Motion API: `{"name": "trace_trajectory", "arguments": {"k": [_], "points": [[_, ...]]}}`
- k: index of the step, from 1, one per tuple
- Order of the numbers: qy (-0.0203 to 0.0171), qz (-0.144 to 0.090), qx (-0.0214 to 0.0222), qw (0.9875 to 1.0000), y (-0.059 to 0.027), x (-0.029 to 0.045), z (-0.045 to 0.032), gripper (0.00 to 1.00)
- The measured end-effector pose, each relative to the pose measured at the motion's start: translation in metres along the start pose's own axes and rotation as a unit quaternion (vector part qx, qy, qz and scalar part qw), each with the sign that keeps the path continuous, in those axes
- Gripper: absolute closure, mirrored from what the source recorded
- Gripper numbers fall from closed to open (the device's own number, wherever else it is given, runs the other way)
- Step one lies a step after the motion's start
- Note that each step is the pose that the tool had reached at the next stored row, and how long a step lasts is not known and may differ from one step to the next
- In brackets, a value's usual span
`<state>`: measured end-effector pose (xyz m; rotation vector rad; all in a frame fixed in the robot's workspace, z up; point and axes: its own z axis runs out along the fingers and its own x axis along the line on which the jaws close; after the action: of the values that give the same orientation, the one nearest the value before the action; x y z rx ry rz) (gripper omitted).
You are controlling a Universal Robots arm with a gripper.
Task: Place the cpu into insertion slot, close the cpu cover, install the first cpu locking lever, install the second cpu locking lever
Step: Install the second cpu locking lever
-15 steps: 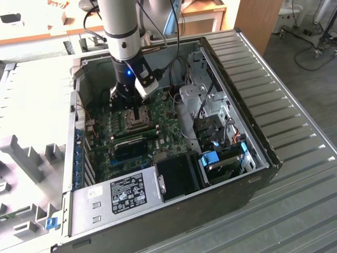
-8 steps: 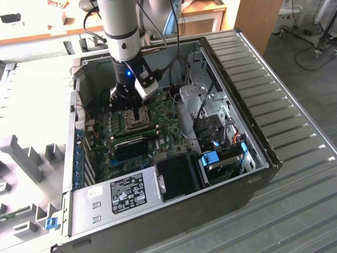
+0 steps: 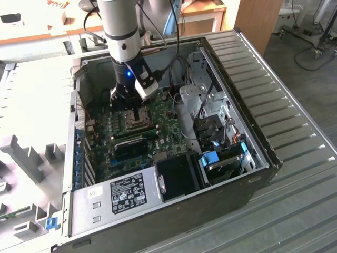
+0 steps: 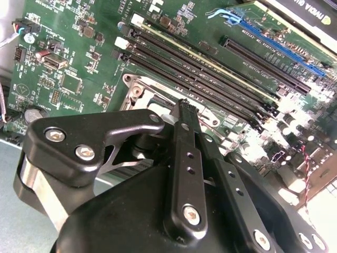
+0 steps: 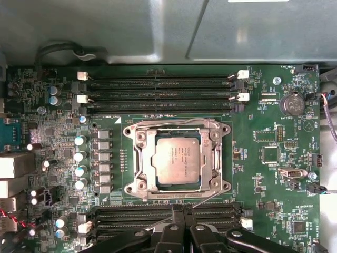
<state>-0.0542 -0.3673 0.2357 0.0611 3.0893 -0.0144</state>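
The cpu [image 5: 178,161], a silvery square chip, lies in the insertion slot [image 5: 136,185] on the green motherboard. The cpu cover [image 5: 212,158], a metal frame with a window, lies flat around the chip. One thin wire locking lever [image 5: 174,122] runs along the socket's far edge. A second wire lever [image 5: 206,197] slants out from the near edge toward my fingers. My black gripper [image 5: 182,208] is shut, its tips together just beside that near edge of the socket. In the second wrist view the gripper [image 4: 184,105] hides most of the socket [image 4: 138,89]. In the exterior view the gripper [image 3: 136,113] hangs low inside the case.
Long black memory slots [image 5: 158,92] flank the socket on two sides. A row of capacitors [image 5: 80,163] and chokes stands beside it. The open computer case [image 3: 263,168] holds a power supply [image 3: 126,192], drive cage [image 3: 221,158] and cables [image 3: 184,121]. The case rests on a ribbed metal table [image 3: 295,105].
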Motion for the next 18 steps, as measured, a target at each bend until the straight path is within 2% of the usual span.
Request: {"name": "trace_trajectory", "arguments": {"k": [14,18], "points": [[0.0001,0.000,0.0003,1.0000,0.0000,0.0001,0.0017,0.89],[0.0001,0.000,0.0003,1.0000,0.0000,0.0005,0.0045,0.89]]}}
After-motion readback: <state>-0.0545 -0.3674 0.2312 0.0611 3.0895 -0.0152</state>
